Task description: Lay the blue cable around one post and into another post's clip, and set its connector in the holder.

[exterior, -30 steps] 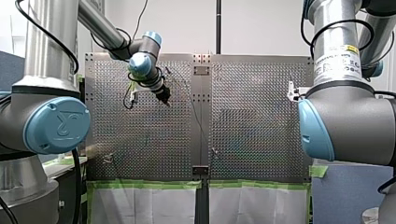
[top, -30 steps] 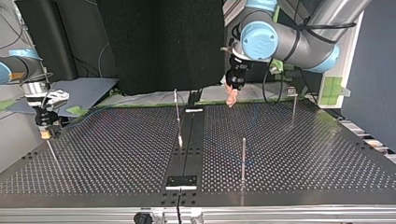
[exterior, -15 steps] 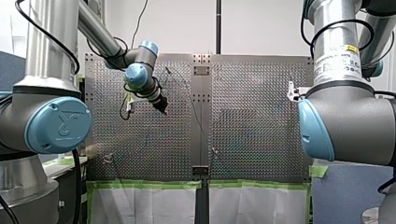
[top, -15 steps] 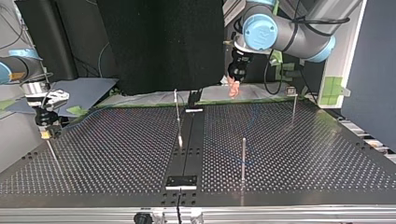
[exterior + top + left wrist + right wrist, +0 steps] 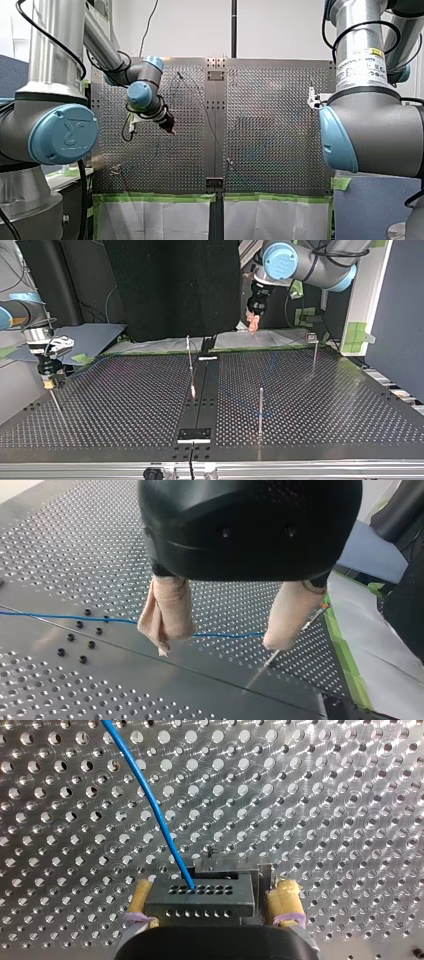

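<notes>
In the right wrist view the blue cable point(image 5: 160, 817) runs over the perforated plate into a black connector block point(image 5: 207, 895). The block sits between my right gripper's point(image 5: 214, 906) yellow-padded fingers, which are closed on it. My left gripper point(image 5: 225, 630) hangs open above the plate, its beige pads point(image 5: 167, 612) empty, and the blue cable point(image 5: 60, 616) lies on the plate below them. In the top view my left gripper point(image 5: 252, 327) is high at the back, and my right gripper point(image 5: 50, 382) is low at the left edge.
Thin metal posts stand on the table point(image 5: 125, 405): one near the front point(image 5: 260, 410), one with a clip on top at the back right point(image 5: 313, 352), one by the centre strip point(image 5: 190, 362). A black curtain point(image 5: 170, 285) hangs behind.
My left gripper has risen away from the plate and drawn back towards its own side, down and left in the front view. My right arm has not moved.
</notes>
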Available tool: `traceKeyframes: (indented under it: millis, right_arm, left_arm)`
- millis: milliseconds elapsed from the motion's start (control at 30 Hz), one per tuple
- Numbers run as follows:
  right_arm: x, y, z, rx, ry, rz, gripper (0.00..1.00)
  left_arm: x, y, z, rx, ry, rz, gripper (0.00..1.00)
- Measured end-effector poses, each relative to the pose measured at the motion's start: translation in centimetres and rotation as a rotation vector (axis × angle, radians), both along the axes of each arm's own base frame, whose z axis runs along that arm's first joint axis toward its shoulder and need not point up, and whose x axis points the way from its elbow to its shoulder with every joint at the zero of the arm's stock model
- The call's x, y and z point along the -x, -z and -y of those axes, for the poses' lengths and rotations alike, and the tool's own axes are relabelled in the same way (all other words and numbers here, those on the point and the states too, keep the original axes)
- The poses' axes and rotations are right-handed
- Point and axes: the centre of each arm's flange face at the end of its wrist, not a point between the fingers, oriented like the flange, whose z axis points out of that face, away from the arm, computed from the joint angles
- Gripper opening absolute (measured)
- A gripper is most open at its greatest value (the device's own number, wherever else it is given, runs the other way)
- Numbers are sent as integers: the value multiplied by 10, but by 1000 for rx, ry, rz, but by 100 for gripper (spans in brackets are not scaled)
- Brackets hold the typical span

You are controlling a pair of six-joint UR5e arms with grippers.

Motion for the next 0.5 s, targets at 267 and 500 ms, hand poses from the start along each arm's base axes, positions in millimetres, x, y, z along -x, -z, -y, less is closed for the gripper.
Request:
traceKeyframes:
  millis: [267,500]
  right_arm:
    - [0,0,0,0,0,0,98]
    - [0,0,0,0,0,0,98]
  left_arm:
    - [14,30,-5,-11,6,-24,100]
    - [30,63,-8,9,3,-77,100]
